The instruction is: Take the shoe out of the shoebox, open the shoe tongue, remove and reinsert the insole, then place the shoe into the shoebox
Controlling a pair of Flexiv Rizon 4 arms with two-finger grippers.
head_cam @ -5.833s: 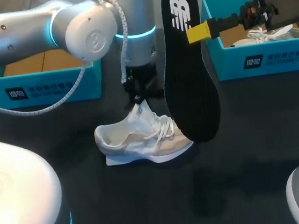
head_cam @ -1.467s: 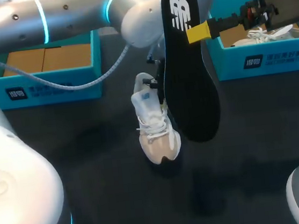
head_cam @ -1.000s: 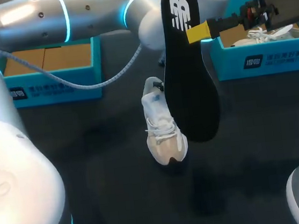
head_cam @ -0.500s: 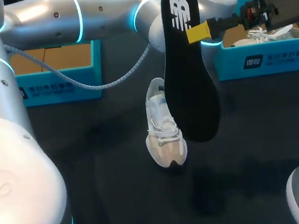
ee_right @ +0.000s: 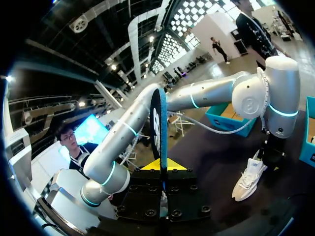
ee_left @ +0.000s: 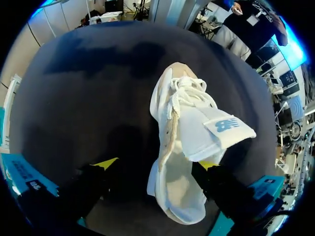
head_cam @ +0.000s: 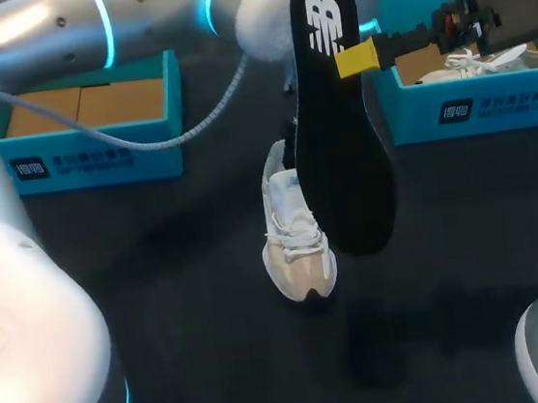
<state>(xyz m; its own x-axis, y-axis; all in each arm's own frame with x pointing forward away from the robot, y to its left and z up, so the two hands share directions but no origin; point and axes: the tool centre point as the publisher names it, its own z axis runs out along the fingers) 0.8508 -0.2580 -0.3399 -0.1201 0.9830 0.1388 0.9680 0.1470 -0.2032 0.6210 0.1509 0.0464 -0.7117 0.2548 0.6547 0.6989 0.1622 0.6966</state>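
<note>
The coming move turns on how the insole (head_cam: pixel 339 135) lies relative to the shoe (head_cam: pixel 295 233). The right end effector (ee_right: pixel 161 166) is clamped on the insole near its heel end. The insole hangs upright, its long axis vertical, heel up and toe down. In the head view its lower end overlaps the right side of the shoe, but how high it hangs above the shoe cannot be told.

The shoe stands on its sole in the middle of the desk (head_cam: pixel 164 301). Its long axis runs from the far edge toward the near edge, with the toe pointing to the near edge. Its tongue (ee_left: pixel 216 130) is folded open, so the mouth shows.

The left end effector (ee_left: pixel 156 163) hovers over the heel end with its fingers apart. One finger is close beside the shoe and the other stands clear of it, so it grips nothing.

My judgement is that the right arm must tilt the insole toe-first into the mouth, and the left arm is the one placed to steady the shoe. The insole has to swing from vertical to near level.

The desk is dark and matte. A blue shoebox (head_cam: pixel 99 158) sits toward the far left corner. A second shoebox (head_cam: pixel 472 105) sits toward the far right corner and holds another shoe (head_cam: pixel 496 61).
</note>
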